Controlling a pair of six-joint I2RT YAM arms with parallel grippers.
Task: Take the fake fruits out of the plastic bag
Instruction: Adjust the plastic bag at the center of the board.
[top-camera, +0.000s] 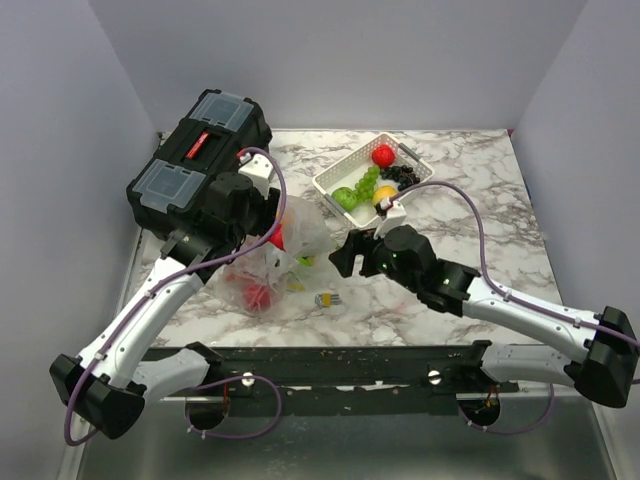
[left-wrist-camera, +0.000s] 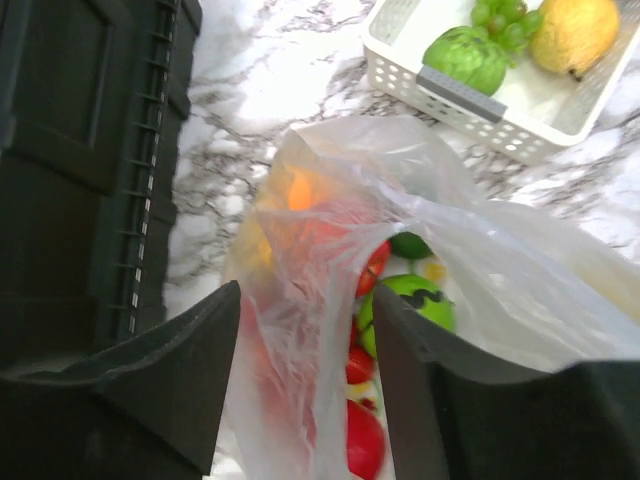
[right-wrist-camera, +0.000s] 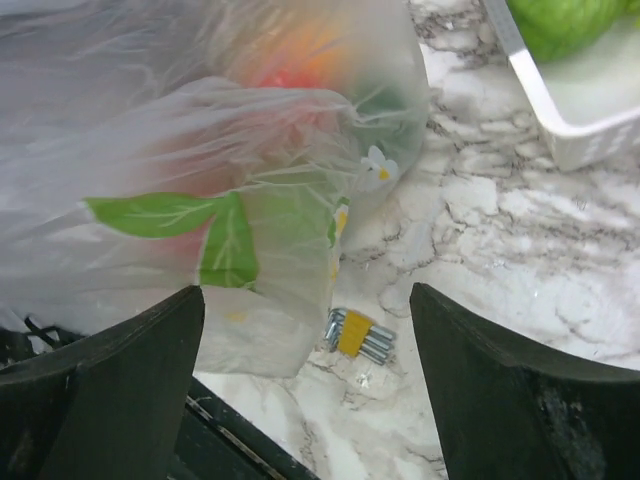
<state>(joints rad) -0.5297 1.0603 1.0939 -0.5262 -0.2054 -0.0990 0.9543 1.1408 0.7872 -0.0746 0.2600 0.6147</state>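
The clear plastic bag (top-camera: 272, 262) lies crumpled on the marble table, printed with green leaves (right-wrist-camera: 200, 215). Fake fruits show through it: a red one (top-camera: 258, 296), a green apple (left-wrist-camera: 425, 300), red pieces (left-wrist-camera: 365, 440) and an orange blur (left-wrist-camera: 300, 190). My left gripper (top-camera: 278, 230) hangs over the bag's top; its jaws stand apart with a fold of bag film (left-wrist-camera: 300, 330) between them. My right gripper (top-camera: 342, 256) is open and empty just right of the bag, high over the table (right-wrist-camera: 305, 300).
A white slotted basket (top-camera: 328, 180) at the back right holds a red apple (top-camera: 383, 155), green fruits (top-camera: 346, 197), a yellow-orange fruit (top-camera: 385, 193) and dark grapes (top-camera: 403, 175). A black toolbox (top-camera: 195, 150) stands at the back left. A small hex-key set (top-camera: 326, 299) lies beside the bag.
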